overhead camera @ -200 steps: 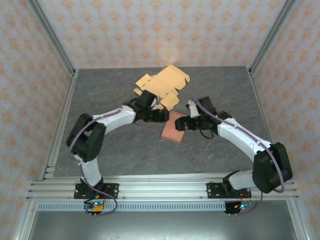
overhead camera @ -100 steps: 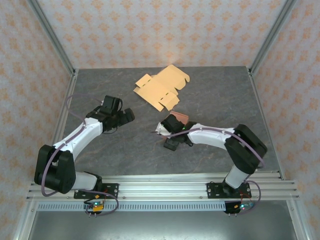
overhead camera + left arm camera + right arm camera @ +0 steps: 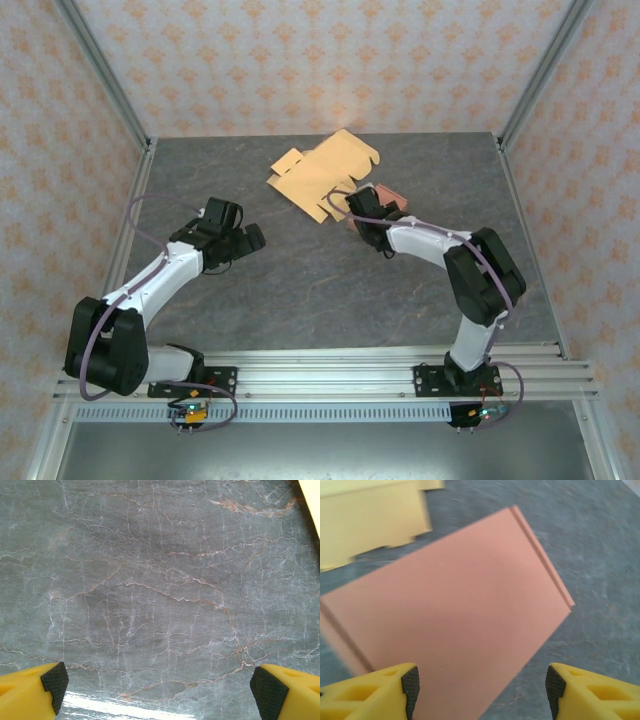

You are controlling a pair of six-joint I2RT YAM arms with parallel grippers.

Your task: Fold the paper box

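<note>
Right pincer over pink box

The table has a grey stone-patterned top with pale and rusty veins, which the left wrist view shows close up with a bright glare along its near edge. Toward the far middle lies a flat tan box blank, unfolded, its flaps spread out. Just beside its right near corner lies a pink sheet, rectangular, set at a slant, with a crease along each short end.
</note>
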